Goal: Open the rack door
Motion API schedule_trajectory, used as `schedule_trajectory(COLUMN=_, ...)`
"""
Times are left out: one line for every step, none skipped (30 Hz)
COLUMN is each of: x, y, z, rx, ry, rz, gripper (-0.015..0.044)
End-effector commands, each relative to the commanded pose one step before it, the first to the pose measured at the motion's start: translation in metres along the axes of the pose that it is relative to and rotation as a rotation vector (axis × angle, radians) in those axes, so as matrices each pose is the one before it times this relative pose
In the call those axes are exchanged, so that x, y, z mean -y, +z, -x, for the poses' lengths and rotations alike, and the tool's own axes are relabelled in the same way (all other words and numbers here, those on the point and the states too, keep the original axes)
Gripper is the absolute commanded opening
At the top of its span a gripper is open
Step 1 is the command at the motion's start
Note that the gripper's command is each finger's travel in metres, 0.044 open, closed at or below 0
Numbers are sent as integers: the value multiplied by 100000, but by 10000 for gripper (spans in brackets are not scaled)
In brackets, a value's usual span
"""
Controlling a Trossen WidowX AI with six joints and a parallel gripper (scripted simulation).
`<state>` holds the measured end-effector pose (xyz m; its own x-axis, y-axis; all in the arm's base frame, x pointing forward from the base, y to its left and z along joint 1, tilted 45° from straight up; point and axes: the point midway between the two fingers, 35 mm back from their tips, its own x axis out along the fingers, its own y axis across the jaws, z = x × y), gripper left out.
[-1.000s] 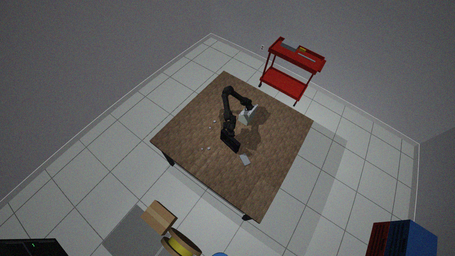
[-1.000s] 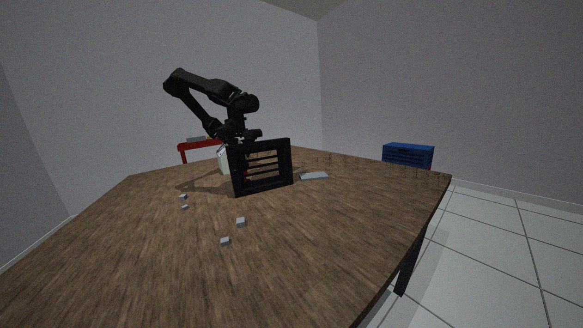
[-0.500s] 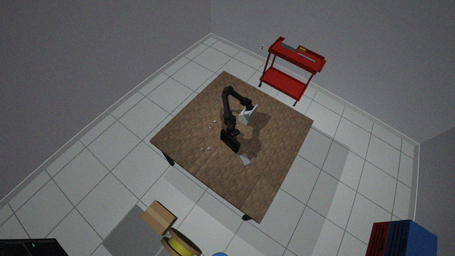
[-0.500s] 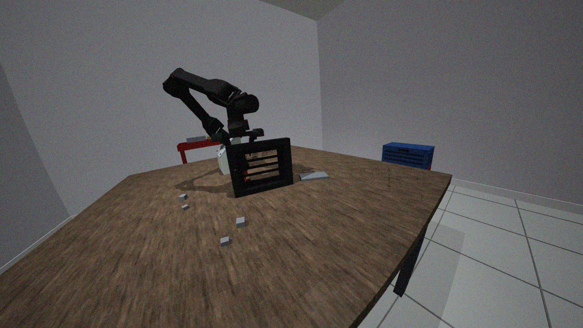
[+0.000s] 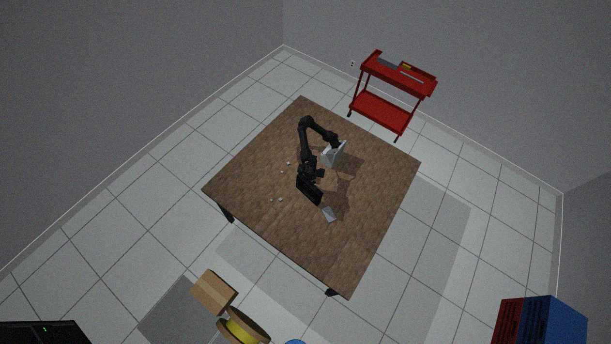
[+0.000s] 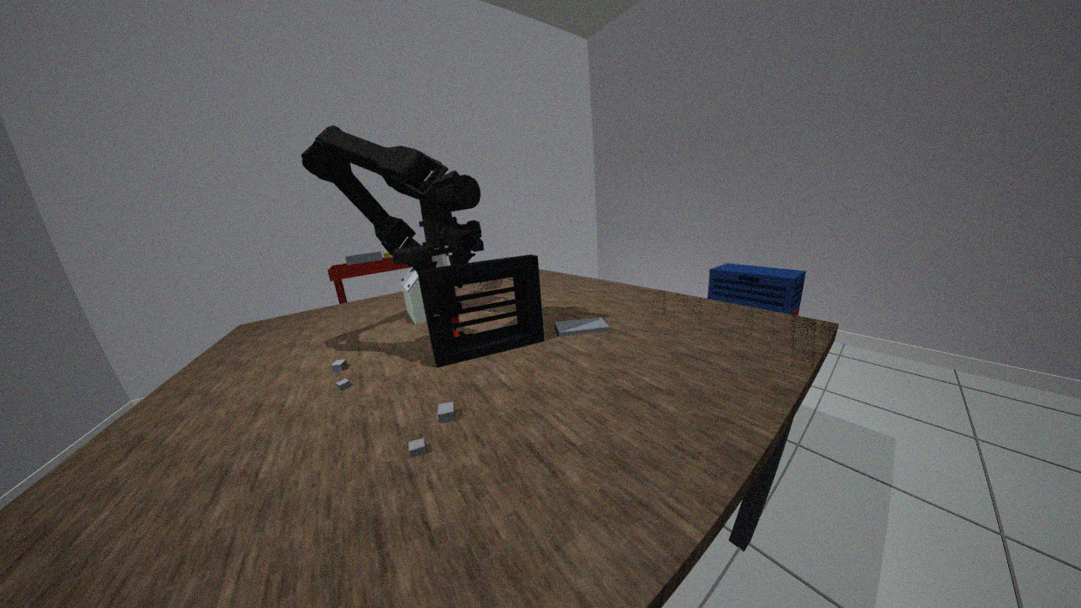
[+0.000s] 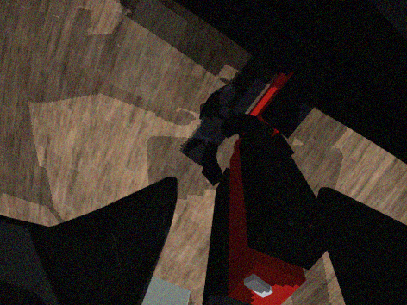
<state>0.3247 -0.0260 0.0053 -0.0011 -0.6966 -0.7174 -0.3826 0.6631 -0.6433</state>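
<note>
The black rack frame stands upright on the wooden table. Thin dark bars show through its opening in the exterior view. My gripper is open, with its fingers pointing down on the rack's far side as the exterior camera sees it. In the wrist view the upright handle, black with red parts, stands between the spread fingers, nearer the right one; table surface shows between it and the left finger. A red strip shows beside the dark frame. The door's angle and how far the handle is turned cannot be told.
A pale box stands beside the arm's base. A flat grey block lies near the rack's end. Several small grey cubes, one of them here, lie on the other side of the rack.
</note>
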Motion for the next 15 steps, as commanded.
schedule_trajectory(x=100, y=121, z=53, rx=274, ry=-389, rz=20441, gripper=299)
schedule_trajectory(x=0, y=0, z=0, rx=0, ry=0, rz=4955, gripper=299)
schedule_trajectory(x=0, y=0, z=0, rx=0, ry=0, rz=4955, gripper=299)
schedule_trajectory(x=0, y=0, z=0, rx=0, ry=0, rz=4955, gripper=299)
schedule_trajectory(x=0, y=0, z=0, rx=0, ry=0, rz=4955, gripper=299)
schedule_trajectory(x=0, y=0, z=0, rx=0, ry=0, rz=4955, gripper=299)
schedule_trajectory(x=0, y=0, z=0, rx=0, ry=0, rz=4955, gripper=299)
schedule_trajectory(x=0, y=0, z=0, rx=0, ry=0, rz=4955, gripper=299)
schedule_trajectory(x=0, y=0, z=0, rx=0, ry=0, rz=4955, gripper=299)
schedule_trajectory(x=0, y=0, z=0, rx=0, ry=0, rz=4955, gripper=299)
schedule_trajectory(x=0, y=0, z=0, rx=0, ry=0, rz=4955, gripper=299)
schedule_trajectory(x=0, y=0, z=0, rx=0, ry=0, rz=4955, gripper=299)
schedule_trajectory(x=0, y=0, z=0, rx=0, ry=0, rz=4955, gripper=299)
schedule_trajectory(x=0, y=0, z=0, rx=0, ry=0, rz=4955, gripper=299)
schedule_trajectory(x=0, y=0, z=0, rx=0, ry=1, rz=4955, gripper=299)
